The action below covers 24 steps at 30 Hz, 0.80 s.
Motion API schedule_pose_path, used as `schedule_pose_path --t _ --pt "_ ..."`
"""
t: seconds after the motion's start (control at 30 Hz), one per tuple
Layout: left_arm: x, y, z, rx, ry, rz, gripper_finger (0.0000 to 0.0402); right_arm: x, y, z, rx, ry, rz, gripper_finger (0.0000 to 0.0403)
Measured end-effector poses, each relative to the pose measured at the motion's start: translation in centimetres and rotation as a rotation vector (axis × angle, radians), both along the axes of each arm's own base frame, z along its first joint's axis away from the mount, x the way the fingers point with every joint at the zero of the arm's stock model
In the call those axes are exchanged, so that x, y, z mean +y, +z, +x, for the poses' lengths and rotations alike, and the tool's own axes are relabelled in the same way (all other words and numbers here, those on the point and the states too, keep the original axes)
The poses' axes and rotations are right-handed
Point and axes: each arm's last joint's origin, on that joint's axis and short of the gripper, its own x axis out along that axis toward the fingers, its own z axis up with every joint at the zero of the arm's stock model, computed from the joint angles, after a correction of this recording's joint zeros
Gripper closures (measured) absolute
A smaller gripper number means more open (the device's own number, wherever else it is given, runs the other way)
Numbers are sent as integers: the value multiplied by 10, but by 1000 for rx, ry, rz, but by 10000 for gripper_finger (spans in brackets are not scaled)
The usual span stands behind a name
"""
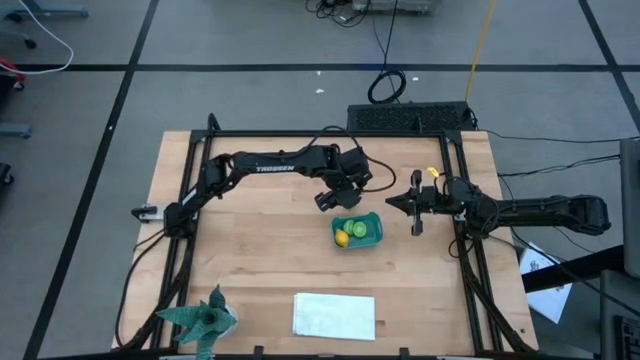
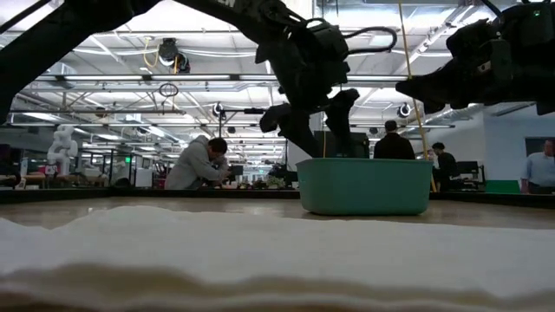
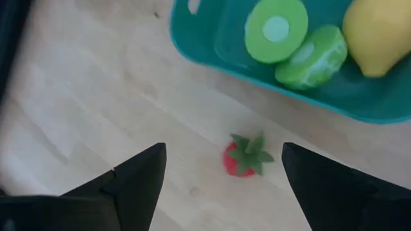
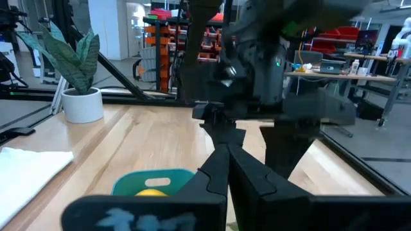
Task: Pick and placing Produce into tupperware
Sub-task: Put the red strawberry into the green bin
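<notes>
Left wrist view: left claw (image 3: 221,183) spread wide over strawberry (image 3: 246,156) beside tupperware (image 3: 212,45); drop straight, pinch the body

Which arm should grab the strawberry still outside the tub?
Left. Its tool hangs open right over the strawberry beside the teal tub. The right tool sits farther off, shut.

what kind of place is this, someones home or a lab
Most likely a robotics lab or open workshop, not a home. The low view shows a big hall with exposed ceiling ducts and strip lights and people at workbenches; the high view shows two robot arms on a framed wooden table.
</notes>
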Motion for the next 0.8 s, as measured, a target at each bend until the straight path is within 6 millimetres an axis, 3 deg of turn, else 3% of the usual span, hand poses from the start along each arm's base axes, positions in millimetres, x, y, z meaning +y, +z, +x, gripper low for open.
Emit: schedule_pose_path --t 0.2,0.8 --pt "9 -16 3 27 62 -30 89 0 0 0 0 0 15 403" --pt "13 -21 5 18 78 -112 89 0 0 0 1 0 19 403"
